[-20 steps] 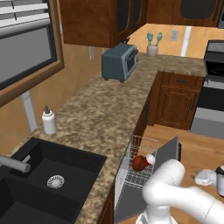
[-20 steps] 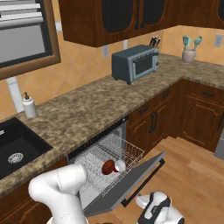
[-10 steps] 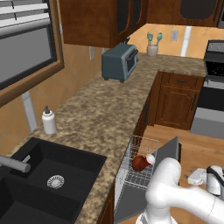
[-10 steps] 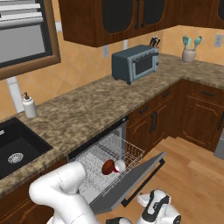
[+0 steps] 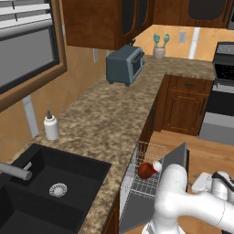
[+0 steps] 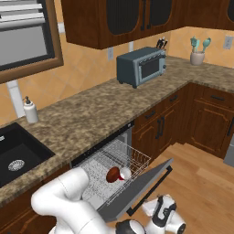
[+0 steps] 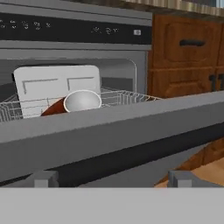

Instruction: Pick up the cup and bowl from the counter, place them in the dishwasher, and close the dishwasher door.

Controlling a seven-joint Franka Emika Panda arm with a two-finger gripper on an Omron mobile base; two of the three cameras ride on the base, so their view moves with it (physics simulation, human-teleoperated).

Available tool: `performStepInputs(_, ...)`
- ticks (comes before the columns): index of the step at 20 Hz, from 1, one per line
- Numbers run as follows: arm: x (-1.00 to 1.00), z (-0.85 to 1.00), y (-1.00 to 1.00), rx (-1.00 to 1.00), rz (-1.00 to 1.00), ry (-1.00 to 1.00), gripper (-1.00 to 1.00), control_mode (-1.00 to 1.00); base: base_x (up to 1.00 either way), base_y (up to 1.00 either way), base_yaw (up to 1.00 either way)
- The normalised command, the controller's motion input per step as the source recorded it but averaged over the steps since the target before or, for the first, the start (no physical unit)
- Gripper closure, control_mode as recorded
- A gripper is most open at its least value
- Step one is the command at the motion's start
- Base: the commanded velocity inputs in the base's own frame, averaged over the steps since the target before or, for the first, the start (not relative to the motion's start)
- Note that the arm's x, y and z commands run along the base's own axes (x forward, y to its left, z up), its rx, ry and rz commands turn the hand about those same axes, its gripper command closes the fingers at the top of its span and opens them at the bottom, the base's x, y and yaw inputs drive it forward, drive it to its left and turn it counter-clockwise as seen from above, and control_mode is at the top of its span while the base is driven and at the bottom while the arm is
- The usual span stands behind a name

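While the cup (image 6: 124, 172) and bowl (image 6: 113, 174) lie together in the white wire rack (image 6: 137, 157) of the dishwasher (image 7: 78, 43), the dishwasher door (image 6: 137, 189) hangs partly lowered below them, its long free edge running crosswise just in front of the gripper (image 6: 160, 215). Jaws stand apart, holding nothing. Gripper sits low, on the floor side of the door; judged next step is pushing that edge up and toward the rack.

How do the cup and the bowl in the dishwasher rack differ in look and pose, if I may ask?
The cup is red with a white inside and lies on its side; the bowl is darker reddish-brown, rounder, and sits left of it in the right base view. Both rest touching in the wire rack.
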Motion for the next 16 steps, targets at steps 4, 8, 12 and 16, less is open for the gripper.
performStepInputs(4, 0.07, -1.0, 0.47, 0.0, 0.35, -0.37, -1.0, -1.0, 0.0, 0.0, 0.0)
performStepInputs(8, 0.48, -0.92, 1.0, 0.13, 0.43, -0.05, -1.0, -1.0, 0.0, 0.0, 0.0)
performStepInputs(12, 0.68, -0.88, 1.0, 0.19, 0.45, 0.07, -1.0, -1.0, 0.0, 0.0, 0.0)
performStepInputs(16, 0.51, -1.0, 1.0, 0.15, 0.43, 0.0, -1.0, -1.0, 0.0, 0.0, 0.0)
